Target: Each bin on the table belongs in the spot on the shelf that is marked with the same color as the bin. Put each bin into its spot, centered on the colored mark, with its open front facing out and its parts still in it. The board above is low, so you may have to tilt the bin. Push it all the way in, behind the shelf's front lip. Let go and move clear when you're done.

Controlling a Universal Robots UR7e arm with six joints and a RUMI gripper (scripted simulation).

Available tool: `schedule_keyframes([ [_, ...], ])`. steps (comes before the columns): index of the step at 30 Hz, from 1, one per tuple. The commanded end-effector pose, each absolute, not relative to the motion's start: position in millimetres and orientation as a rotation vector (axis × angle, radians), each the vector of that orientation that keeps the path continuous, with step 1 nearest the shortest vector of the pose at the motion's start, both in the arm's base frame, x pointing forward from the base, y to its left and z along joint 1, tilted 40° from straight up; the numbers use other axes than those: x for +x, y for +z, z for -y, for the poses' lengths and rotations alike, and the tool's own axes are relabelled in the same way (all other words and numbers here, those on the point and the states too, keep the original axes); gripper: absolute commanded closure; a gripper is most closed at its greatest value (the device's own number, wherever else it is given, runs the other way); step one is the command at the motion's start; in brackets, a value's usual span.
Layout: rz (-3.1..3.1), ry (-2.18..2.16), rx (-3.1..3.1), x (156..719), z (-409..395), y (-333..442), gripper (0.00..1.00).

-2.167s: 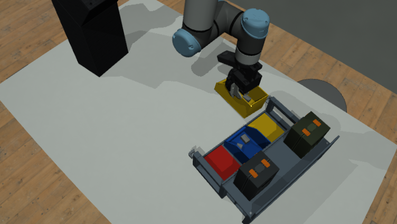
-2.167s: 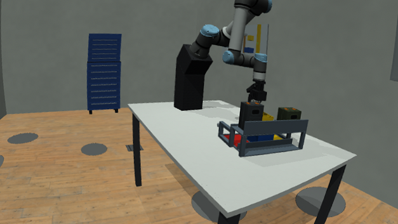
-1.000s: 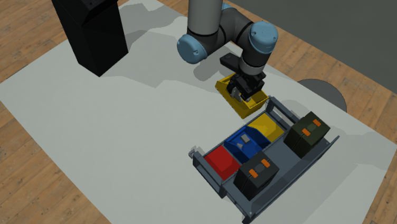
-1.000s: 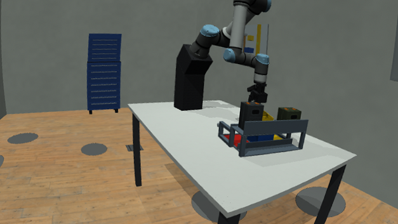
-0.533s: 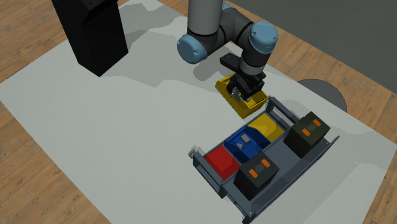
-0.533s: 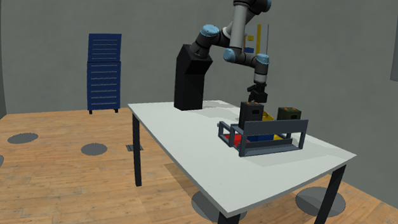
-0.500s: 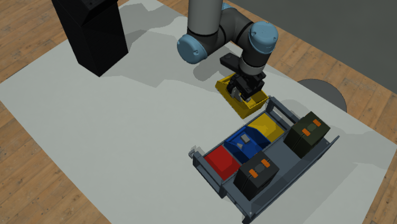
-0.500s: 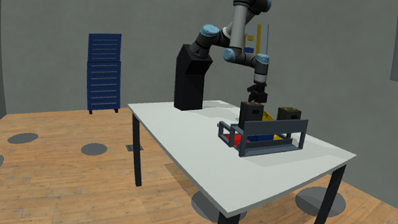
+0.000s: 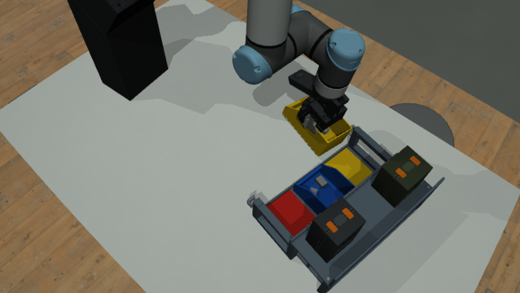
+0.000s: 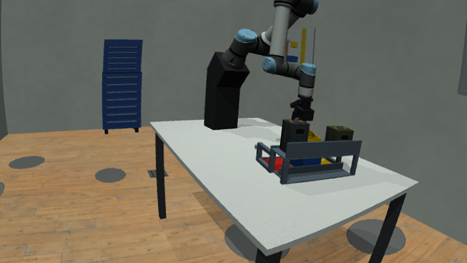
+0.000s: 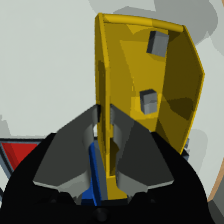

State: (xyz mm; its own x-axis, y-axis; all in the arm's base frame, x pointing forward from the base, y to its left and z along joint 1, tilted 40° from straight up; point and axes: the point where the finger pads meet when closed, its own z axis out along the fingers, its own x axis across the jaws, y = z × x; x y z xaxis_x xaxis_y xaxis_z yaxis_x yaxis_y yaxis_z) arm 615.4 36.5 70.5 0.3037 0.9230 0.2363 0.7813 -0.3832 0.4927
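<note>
My gripper (image 9: 317, 128) (image 11: 103, 105) is shut on one side wall of the yellow bin (image 9: 299, 125) (image 11: 125, 60) (image 10: 314, 136). The bin is beside the shelf's yellow end, its low open front facing away from the shelf. Its height over the table is hard to tell. Two grey parts show inside, a block (image 11: 158, 43) and another block (image 11: 148, 102). The blue bin (image 9: 309, 198) (image 11: 86, 195) sits in the shelf's middle spot with grey parts in it, open front outward. The yellow mark (image 9: 347, 164) and red mark (image 9: 289, 209) (image 11: 19, 156) are uncovered. No red bin is visible.
The grey shelf (image 9: 371, 205) (image 10: 324, 150) carries a dark case (image 9: 337, 225) near the red end and a greenish case (image 9: 404, 174) near the yellow end. An end frame (image 9: 375, 147) rises beside the yellow mark. A small grey item (image 9: 251, 201) is at the shelf's red-end corner.
</note>
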Motion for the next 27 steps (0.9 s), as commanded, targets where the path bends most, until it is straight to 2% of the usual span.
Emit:
schedule_keyframes([
  [1, -1.546, 0.710, 2.289, 616.7, -36.1, 72.2, 1.00],
  [27, -1.547, 0.710, 2.290, 629.2, -30.0, 83.1, 1.00],
])
